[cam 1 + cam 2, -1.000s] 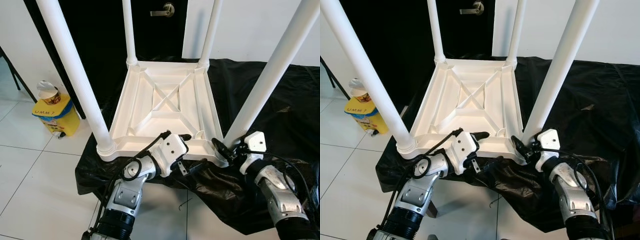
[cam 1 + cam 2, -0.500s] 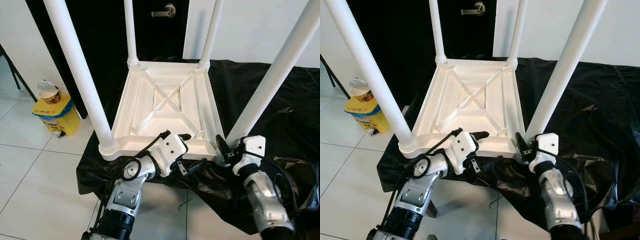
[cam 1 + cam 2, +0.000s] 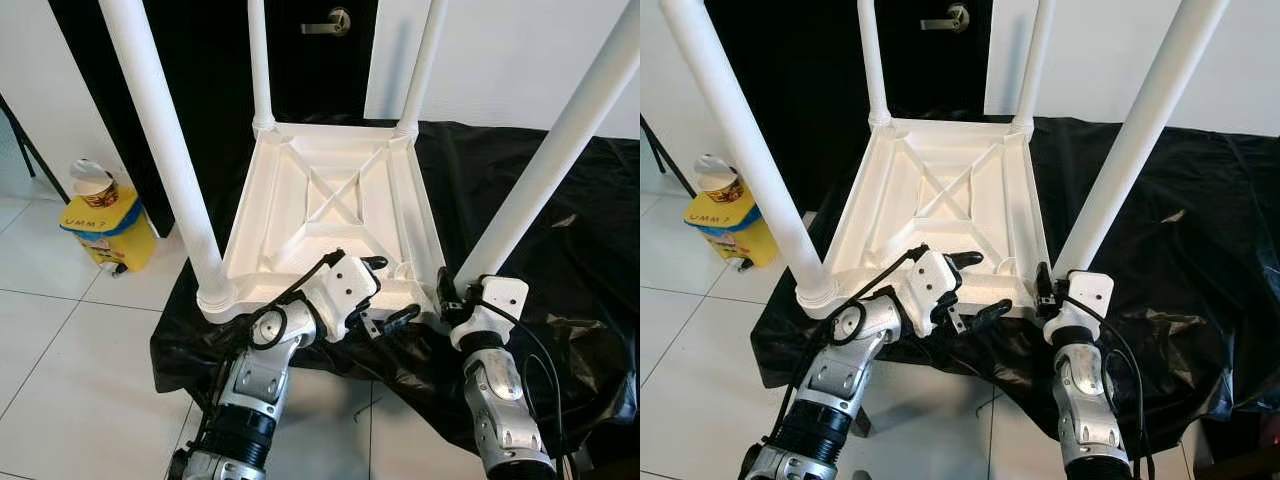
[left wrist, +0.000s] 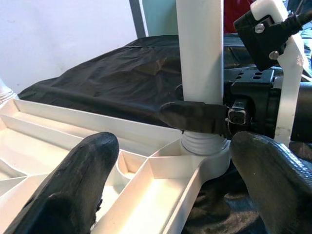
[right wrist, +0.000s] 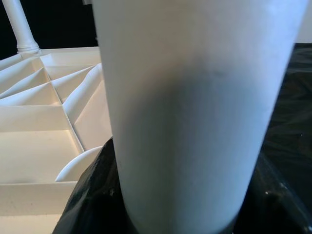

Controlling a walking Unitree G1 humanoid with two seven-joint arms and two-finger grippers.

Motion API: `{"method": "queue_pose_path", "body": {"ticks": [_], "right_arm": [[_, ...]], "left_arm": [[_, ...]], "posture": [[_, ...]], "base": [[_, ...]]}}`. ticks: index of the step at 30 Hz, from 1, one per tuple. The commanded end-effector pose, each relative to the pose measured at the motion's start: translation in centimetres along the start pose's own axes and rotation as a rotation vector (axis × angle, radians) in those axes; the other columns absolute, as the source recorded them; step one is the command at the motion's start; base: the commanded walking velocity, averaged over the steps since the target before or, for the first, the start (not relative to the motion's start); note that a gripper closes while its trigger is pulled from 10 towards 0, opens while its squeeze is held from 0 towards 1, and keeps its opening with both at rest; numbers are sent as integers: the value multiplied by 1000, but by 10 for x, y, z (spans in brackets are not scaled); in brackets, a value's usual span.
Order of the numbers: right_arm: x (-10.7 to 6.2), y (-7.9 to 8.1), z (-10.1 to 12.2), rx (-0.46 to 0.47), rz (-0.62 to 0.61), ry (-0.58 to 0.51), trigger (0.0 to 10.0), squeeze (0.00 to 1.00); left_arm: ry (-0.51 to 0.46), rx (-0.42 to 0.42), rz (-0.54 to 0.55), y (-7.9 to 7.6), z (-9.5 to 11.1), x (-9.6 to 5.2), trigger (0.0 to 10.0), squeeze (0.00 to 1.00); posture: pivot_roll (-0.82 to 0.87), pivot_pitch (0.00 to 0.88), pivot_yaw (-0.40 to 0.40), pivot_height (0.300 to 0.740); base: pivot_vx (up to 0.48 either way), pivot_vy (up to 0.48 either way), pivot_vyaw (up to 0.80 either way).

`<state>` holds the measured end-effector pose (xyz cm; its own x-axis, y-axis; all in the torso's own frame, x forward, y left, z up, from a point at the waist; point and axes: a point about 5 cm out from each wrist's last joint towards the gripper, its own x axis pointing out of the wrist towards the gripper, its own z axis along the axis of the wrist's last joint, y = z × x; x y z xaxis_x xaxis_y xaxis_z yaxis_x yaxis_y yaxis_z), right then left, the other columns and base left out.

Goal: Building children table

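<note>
The right gripper [image 3: 1043, 292] has swung in and now clasps the near-right table leg [image 3: 1127, 150] at its base, probably tightening it, while the left gripper [image 3: 978, 285] straddles the upturned tabletop [image 3: 940, 215] rim, fingers spread.

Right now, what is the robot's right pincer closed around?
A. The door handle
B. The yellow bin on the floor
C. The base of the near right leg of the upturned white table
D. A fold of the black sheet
C: the right pincer grips the base of the near right leg where it meets the upturned white table; the right wrist view shows that leg between its fingers.
</note>
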<state>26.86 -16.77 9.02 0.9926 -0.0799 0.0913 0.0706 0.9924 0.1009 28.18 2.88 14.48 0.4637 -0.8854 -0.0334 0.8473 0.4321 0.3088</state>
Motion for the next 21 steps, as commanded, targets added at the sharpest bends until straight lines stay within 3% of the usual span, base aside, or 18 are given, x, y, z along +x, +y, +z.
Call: {"method": "queue_pose_path", "body": {"ticks": [1, 6, 7, 11, 18, 19, 21], "right_arm": [[-9, 2, -20, 34, -18, 111, 10000, 0], [-9, 1, -18, 15, -5, 97, 10000, 0], [-10, 1, -16, 16, 24, 83, 10000, 1000], [-10, 1, -14, 17, 44, 74, 10000, 1000], [-15, -8, -2, 38, 187, 10, 10000, 1000], [-17, -15, 1, 14, 256, 6, 10000, 0], [-17, -15, 1, 14, 256, 6, 10000, 0]], "left_arm": [[-11, -12, 224, 10, 0, 1, 10000, 0], [-11, -11, 225, 11, -1, 1, 10000, 0], [-11, -11, 226, 11, -1, 0, 10000, 0], [-12, -11, 226, 12, -1, 0, 10000, 0], [-15, -4, 226, 14, 0, 1, 10000, 0], [-20, -1, 226, 15, 1, 3, 10000, 0], [-20, -1, 226, 15, 1, 3, 10000, 0]], "posture": [[-59, 0, -32, 740], [-57, 0, -29, 740], [-57, 0, -28, 740], [-57, 0, -28, 740], [-60, 0, -16, 740], [-63, 0, -14, 740], [-63, 0, -14, 740]], "base": [[0, 0, 0], [0, 0, 0], [0, 0, 0], [0, 0, 0], [0, 0, 0], [0, 0, 0], [0, 0, 0]]}}
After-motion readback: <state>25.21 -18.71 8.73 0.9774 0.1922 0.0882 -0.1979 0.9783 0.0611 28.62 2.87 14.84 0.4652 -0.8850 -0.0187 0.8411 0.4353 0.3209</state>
